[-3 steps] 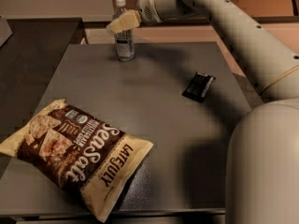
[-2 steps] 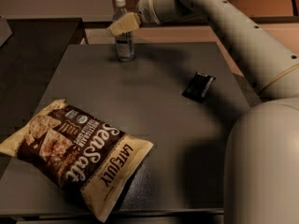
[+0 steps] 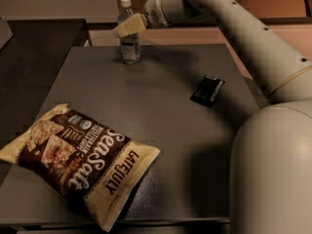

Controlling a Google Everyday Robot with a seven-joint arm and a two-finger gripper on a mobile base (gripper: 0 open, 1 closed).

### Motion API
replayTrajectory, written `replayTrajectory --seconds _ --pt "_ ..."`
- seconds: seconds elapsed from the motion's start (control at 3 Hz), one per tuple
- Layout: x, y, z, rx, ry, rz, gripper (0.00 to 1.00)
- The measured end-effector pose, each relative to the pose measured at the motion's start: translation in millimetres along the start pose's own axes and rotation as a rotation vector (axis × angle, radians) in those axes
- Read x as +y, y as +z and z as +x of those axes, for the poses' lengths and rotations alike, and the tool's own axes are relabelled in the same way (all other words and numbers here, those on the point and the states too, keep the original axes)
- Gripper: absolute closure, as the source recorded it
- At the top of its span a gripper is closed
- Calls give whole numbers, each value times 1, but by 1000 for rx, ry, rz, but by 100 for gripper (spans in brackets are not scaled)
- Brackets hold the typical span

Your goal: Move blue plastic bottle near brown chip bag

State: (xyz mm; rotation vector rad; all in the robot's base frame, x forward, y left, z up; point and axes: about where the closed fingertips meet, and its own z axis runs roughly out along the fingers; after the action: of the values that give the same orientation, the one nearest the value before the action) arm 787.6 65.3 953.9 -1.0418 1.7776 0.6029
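Observation:
The blue plastic bottle (image 3: 130,50), clear with a white cap and a dark label, stands upright at the far edge of the grey table (image 3: 165,130). My gripper (image 3: 128,27) reaches in from the right and sits at the bottle's upper part, overlapping it just below the neck. The brown chip bag (image 3: 78,160), dark brown with cream ends and "Sea Salt" lettering, lies flat at the table's near left corner, far from the bottle.
A small black wrapped bar (image 3: 207,90) lies on the right side of the table. My arm (image 3: 243,28) crosses above the far right corner, and my base (image 3: 273,179) fills the near right. A darker counter (image 3: 34,57) adjoins on the left.

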Motion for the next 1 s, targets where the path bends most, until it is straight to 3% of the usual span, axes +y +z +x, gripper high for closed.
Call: replayTrajectory --seconds 0.33,1.0 --pt "-7 0 -2 -6 15 4 26" --pt "-8 -4 -2 -8 17 -12 73"
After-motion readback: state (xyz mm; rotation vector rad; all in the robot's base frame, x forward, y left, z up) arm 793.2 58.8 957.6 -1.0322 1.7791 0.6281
